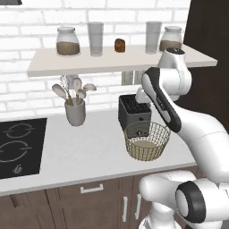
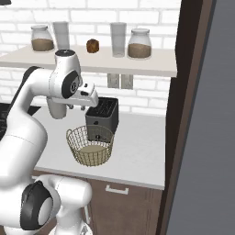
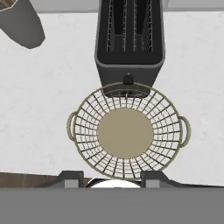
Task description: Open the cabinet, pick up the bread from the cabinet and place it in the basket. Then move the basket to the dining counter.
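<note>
Hand hovers part-open above basket, toaster touching its rim.

You see the gripper fingertips cut by the hand view's bottom; the arm hides the toaster partly

Tan-gold wire-mesh basket with matt pale bottom, matt dark toaster just behind the basket, smooth white worktop, clear glass jars, rough brown bread

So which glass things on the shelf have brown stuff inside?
The two round lidded glass jars at the shelf's ends hold brown filling; the two tall clear glasses between them look empty.
</note>
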